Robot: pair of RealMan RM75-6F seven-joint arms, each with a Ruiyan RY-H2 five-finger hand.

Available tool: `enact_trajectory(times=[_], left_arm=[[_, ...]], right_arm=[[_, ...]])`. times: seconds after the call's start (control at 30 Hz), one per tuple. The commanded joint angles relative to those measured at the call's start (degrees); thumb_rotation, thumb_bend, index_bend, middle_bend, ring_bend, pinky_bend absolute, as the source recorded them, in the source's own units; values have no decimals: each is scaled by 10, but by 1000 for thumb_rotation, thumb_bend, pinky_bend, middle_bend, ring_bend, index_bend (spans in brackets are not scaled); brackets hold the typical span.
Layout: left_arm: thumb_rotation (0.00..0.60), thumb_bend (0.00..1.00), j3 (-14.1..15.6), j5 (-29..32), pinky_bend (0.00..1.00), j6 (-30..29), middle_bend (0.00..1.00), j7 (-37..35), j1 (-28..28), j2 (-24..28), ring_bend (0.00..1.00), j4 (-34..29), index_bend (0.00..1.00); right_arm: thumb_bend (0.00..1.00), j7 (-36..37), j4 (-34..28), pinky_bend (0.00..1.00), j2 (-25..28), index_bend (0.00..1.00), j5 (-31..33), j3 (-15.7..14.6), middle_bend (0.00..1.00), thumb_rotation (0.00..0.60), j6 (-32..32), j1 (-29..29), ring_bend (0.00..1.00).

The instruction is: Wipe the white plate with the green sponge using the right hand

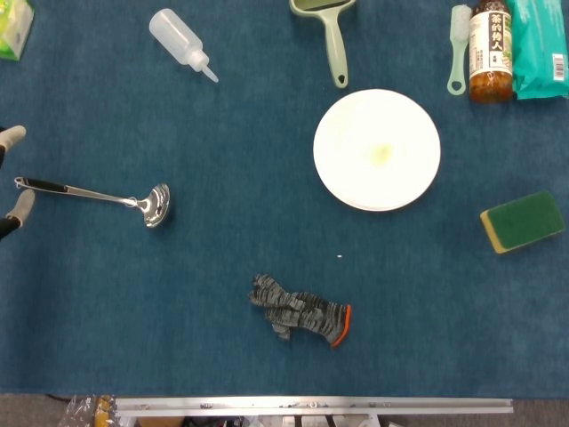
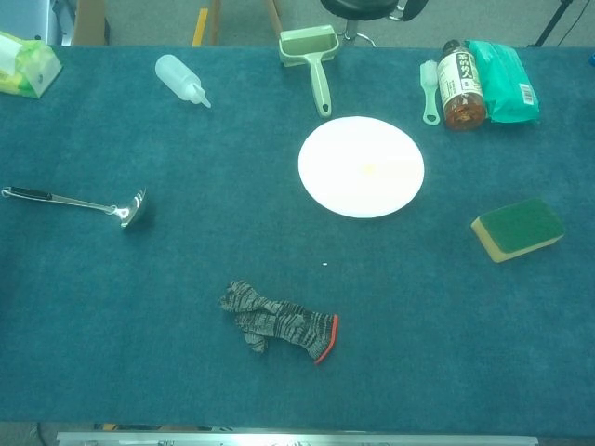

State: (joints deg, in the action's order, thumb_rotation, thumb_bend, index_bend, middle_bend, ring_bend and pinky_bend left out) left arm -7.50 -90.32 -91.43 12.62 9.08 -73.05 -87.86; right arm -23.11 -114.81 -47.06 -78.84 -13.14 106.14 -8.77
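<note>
On blue bench, right of centre: white plate, lying flat, small yellowish mark near its middle. Green sponge well apart from plate, near right edge, green face up, untouched. Right hand out of both views. Left hand only partly seen at left edge in head view, fingertips apart either side of ladle handle; grip impossible to judge. Grey glove lying below centre.
</note>
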Motion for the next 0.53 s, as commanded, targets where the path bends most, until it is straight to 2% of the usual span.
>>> enact_trajectory(times=[0.03,0.33,0.53], left_arm=[[600,182,-1,0,358,1,286,1,2,-3,222,3,275],[600,182,5,-2,358,-13,285,4,-4,-9,222,19,278],[600,182,6,3,358,-24,283,-4,-12,-11,223,29,280]], right_arm=[[0,33,22,428,-5,120,-6,19,259,600,24,34,198],[0,75,49,425,-23,120,-11,45,263,600,56,99,198],[0,91,62,425,-30,120,-9,65,262,600,39,114,198]])
